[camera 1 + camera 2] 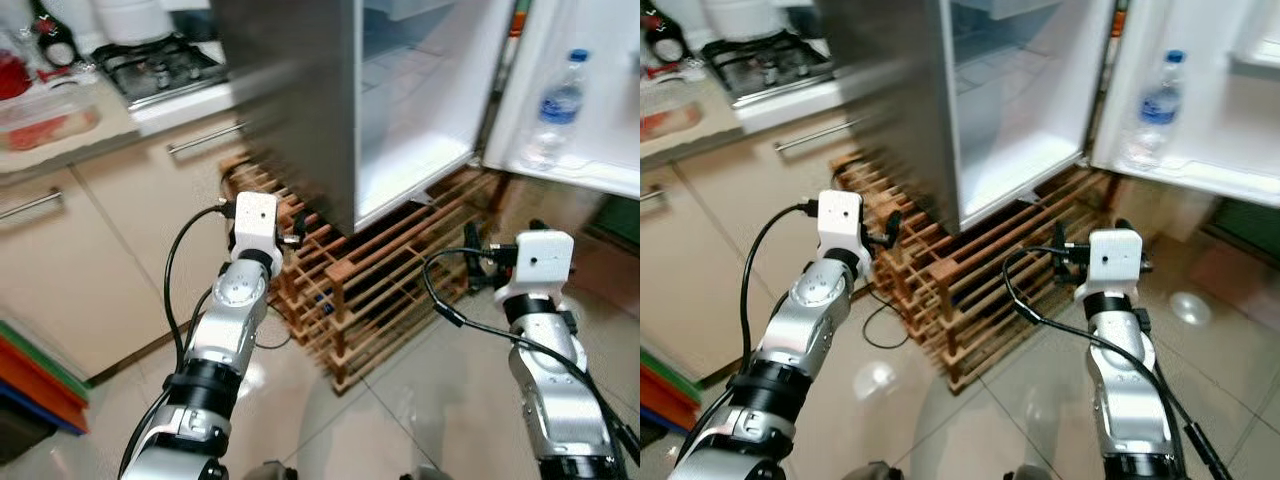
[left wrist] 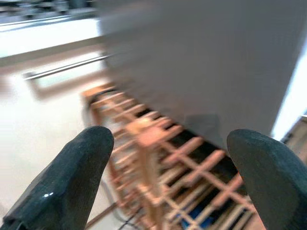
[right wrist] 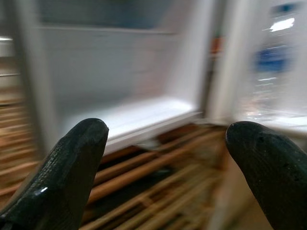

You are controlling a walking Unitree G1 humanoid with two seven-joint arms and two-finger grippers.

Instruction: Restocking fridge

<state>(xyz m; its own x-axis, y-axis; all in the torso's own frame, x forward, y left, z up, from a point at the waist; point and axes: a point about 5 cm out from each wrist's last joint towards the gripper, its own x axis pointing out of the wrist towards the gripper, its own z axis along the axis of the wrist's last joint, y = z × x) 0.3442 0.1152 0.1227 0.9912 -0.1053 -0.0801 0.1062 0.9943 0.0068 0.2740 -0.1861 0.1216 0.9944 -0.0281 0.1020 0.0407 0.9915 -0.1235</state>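
The fridge (image 1: 300, 90) stands open, its white inside (image 1: 420, 90) bare as far as I can see. A clear water bottle with a blue cap (image 1: 558, 105) stands in the open door's shelf (image 1: 560, 165) on the right. My left gripper (image 2: 168, 143) is open and empty, held low in front of the fridge's silver side. Its wrist (image 1: 252, 222) is raised over the wooden rack (image 1: 370, 280). My right gripper (image 3: 168, 132) is also open and empty. It points at the fridge's lower edge and the door, with its wrist (image 1: 540, 262) near the rack's right end.
The wooden lattice rack sits under the fridge. On the left runs a kitchen counter (image 1: 60, 140) with a gas hob (image 1: 160, 65), a red-filled container (image 1: 50, 115), a dark bottle (image 1: 50, 30) and handled cabinet doors (image 1: 205, 138). Coloured boards (image 1: 35, 375) lean at lower left. Tiled floor (image 1: 400, 420) lies in front.
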